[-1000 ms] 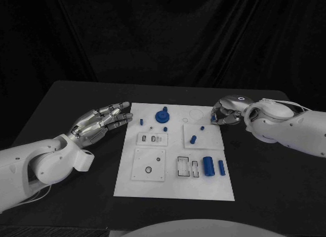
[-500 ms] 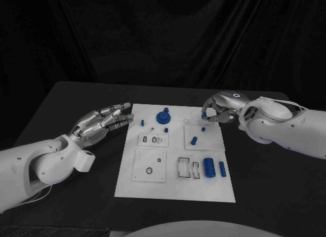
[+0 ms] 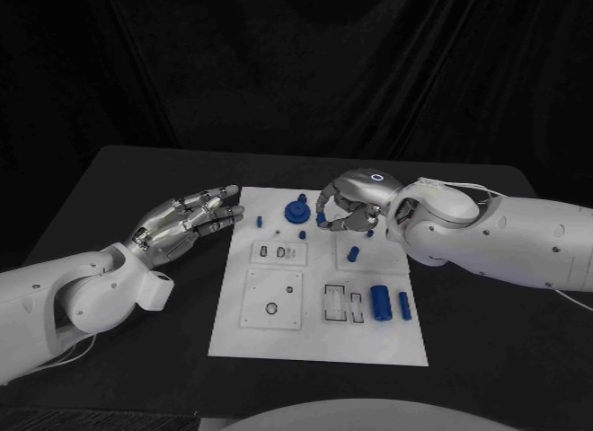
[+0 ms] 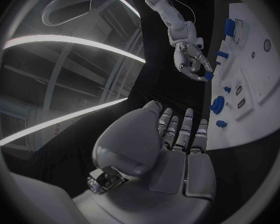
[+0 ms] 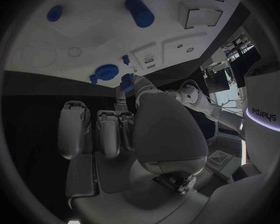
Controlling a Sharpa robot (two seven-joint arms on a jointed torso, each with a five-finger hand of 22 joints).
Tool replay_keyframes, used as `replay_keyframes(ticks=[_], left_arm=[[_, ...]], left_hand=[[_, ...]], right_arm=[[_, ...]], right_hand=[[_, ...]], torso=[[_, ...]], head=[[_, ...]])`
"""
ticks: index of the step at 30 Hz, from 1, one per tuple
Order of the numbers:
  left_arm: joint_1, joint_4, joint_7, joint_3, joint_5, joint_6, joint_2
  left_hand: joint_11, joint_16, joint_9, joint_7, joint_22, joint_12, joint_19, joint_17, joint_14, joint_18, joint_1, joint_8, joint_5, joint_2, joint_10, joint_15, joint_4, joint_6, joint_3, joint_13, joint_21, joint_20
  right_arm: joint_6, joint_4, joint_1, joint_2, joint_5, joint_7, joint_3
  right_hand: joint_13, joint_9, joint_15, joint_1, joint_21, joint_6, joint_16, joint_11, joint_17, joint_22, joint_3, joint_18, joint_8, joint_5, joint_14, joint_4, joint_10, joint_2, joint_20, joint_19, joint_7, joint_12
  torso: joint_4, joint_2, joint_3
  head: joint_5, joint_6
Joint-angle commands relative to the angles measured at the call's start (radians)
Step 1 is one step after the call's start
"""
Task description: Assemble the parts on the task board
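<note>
Surface (image 3: 141, 171): black, carrying all items. Task board (image 3: 316, 337): white plate at the middle of the surface. Left robot hand (image 3: 187, 218): just off the board's left edge near its far end, fingers spread wide and straight, holding nothing. Right robot hand (image 3: 352, 205): above the board's far end, fingers curled narrow, pinching a small blue part (image 4: 209, 76). Round blue part (image 3: 296, 212): on the board beside the right robot hand. Two blue cylinders (image 3: 389, 303): lying at the board's near right.
</note>
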State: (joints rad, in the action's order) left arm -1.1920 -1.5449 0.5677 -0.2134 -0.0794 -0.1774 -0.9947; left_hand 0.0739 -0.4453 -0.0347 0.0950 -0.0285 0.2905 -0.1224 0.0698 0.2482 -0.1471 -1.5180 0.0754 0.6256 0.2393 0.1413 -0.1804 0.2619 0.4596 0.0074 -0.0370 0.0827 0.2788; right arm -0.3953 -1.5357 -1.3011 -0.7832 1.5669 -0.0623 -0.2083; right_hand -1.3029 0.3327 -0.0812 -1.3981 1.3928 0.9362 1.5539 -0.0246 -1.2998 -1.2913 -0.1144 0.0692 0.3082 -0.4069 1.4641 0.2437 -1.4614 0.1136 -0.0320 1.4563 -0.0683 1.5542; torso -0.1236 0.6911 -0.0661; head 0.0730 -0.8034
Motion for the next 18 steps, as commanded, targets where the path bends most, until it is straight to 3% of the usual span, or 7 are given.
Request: replay_keyframes(ticks=[1, 18], left_arm=[[0.001, -0.002, 0.009, 0.001, 0.001, -0.012, 0.000], [0.001, -0.001, 0.005, 0.001, 0.001, -0.012, 0.004]], left_hand=[[0.010, -0.014, -0.018, 0.005, -0.002, 0.018, -0.001, -0.008, -0.013, -0.023, -0.012, 0.009, 0.019, -0.004, 0.000, -0.001, -0.004, 0.006, 0.029, -0.010, -0.014, 0.000], [0.010, -0.014, -0.018, 0.005, -0.002, 0.018, -0.001, -0.008, -0.013, -0.023, -0.012, 0.009, 0.019, -0.004, 0.000, -0.001, -0.004, 0.006, 0.029, -0.010, -0.014, 0.000]], right_arm=[[0.069, 0.005, 0.012, 0.024, 0.055, -0.055, 0.000], [0.109, 0.017, 0.034, 0.101, 0.082, -0.091, 0.000]], right_hand=[[-0.268, 0.035, 0.003, -0.024, -0.025, 0.012, 0.017, 0.006, -0.271, -0.215, -0.006, -0.021, 0.036, -0.027, 0.107, -0.014, -0.109, -0.011, 0.000, 0.021, 0.001, 0.017], [-0.268, 0.037, 0.007, -0.024, -0.043, 0.009, 0.017, 0.011, -0.271, -0.209, -0.007, -0.017, 0.036, -0.028, 0.107, -0.018, -0.109, -0.011, -0.002, 0.013, -0.003, 0.017]], torso=[[0.0006, 0.001, 0.0000], [-0.0001, 0.000, -0.0005]], head=[[-0.003, -0.002], [-0.001, -0.014]])
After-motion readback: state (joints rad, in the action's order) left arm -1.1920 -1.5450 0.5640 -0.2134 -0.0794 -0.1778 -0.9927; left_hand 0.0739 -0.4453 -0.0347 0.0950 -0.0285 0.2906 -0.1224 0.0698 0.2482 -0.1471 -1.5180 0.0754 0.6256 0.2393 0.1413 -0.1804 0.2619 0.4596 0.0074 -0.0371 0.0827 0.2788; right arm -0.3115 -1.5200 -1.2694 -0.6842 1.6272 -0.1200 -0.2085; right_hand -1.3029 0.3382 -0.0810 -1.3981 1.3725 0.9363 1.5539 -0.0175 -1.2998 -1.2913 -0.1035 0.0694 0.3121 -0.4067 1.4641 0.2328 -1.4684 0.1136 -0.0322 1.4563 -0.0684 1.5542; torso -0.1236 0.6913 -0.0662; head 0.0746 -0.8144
